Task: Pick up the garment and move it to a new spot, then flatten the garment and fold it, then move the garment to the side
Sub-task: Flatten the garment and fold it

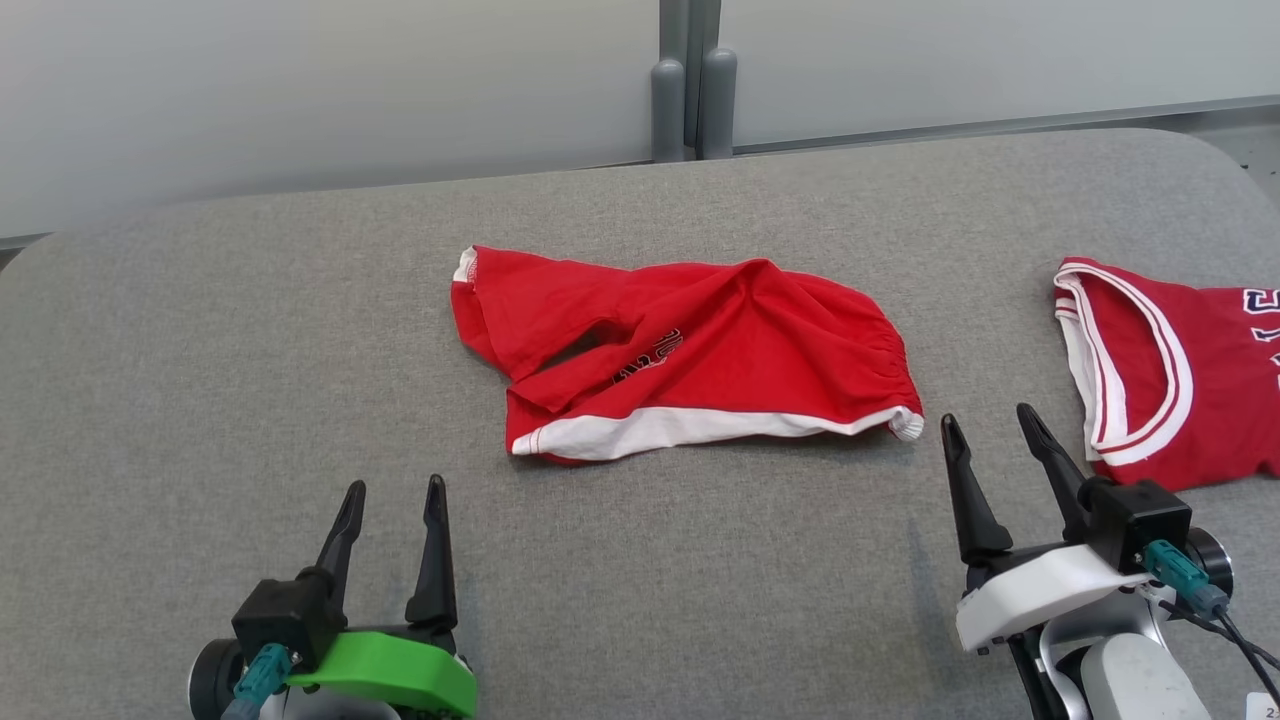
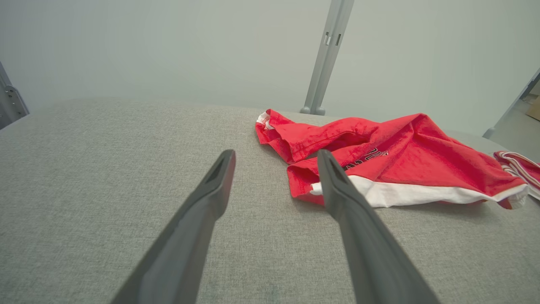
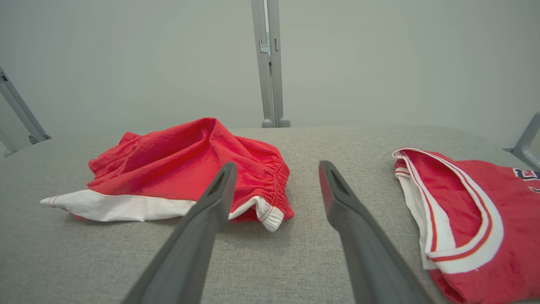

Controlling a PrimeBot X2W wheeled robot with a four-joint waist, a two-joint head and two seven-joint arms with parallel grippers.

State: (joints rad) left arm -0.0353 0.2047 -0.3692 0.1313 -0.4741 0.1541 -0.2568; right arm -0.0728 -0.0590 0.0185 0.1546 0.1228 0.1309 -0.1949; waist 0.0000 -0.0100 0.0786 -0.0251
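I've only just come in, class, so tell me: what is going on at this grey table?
A two-armed robot faces a grey table with crumpled red shorts lying in the middle. Its left hand and right hand are both open and hold nothing, poised on the near side of the shorts. A red and white jersey lies at the robot's right, beside the right hand. The shorts are not yet picked up, flattened or folded.

Count right now: red garments, two: one crumpled red-and-white cloth shorts (image 1: 690, 350), one red jersey with white-striped neckline (image 1: 1170, 370) | hands, two: left hand (image 1: 395, 485), right hand (image 1: 987, 413) | grey fabric-covered counter (image 1: 200, 380), one | grey upright posts (image 1: 668, 110), two
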